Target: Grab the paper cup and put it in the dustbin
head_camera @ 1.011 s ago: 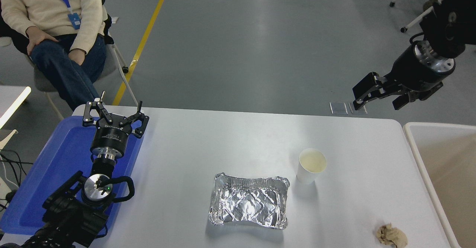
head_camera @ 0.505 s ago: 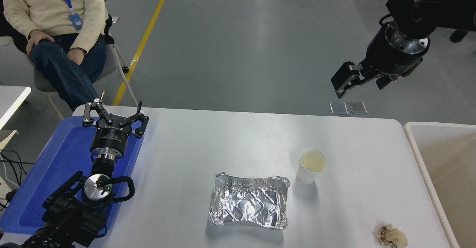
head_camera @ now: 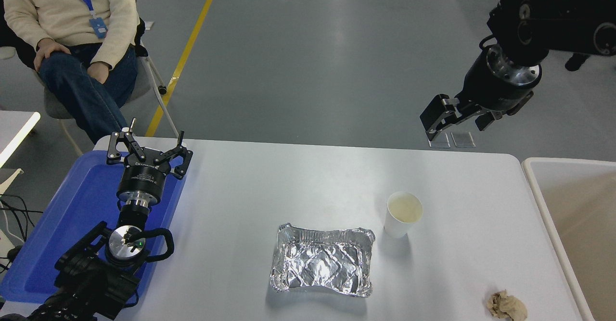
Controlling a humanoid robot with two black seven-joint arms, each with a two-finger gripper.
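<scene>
1. Person (head_camera: 72, 37) seated in a chair off the far-left corner of the white table (head_camera: 298, 181), cream sweater, blue jeans, hands on thighs.
2. Blue tray (head_camera: 62, 215) on the table's left edge. Left arm comes in from the lower left over the tray; left gripper (head_camera: 148, 148) sits above the tray's far-right corner w/ fingers spread wide, holding nothing.
3. Crinkled foil tray (head_camera: 321, 261) lies near the table's front-centre, open side up, nothing in it.
4. Paper cup (head_camera: 402, 214) stands upright on the table, just right of the foil tray's far-right corner (close beside it, whether touching can't be told). Cream inside visible, nothing gripping it.
5. Right gripper (head_camera: 455, 121) hangs high above the table, the grey floor seen behind it, well apart from the cup and further back + right of it. Fingers point down-left, parted, nothing between them. Right arm enters from the top-right.
6. Two small clear square plates (head_camera: 452, 139) on the floor just behind the table's far edge, partly hidden by the right gripper.
7. Crumpled brown paper wad (head_camera: 505, 305) at the table's front-right corner.
8. Dustbin (head_camera: 532, 164) against the table's right edge, white rim, beige inside; only partly in view.
</scene>
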